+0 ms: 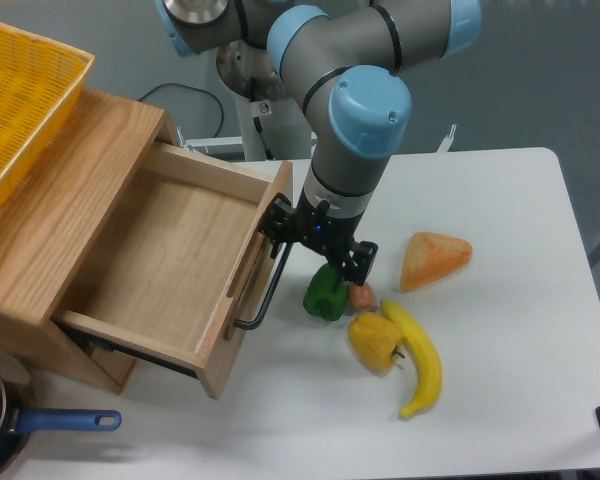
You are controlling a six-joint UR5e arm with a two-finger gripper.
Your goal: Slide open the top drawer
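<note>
Camera view puts my gripper (286, 243) right at the upper end of the black bar handle (265, 290); whether its fingers are clamped on the bar or loose, I cannot tell. That handle belongs to the top drawer (170, 265), which stands pulled well out of the oak cabinet (50, 215), its plain wood inside showing. Just beside my wrist lie a green pepper (325, 293), a yellow pepper (374, 340) and a banana (421, 360).
</note>
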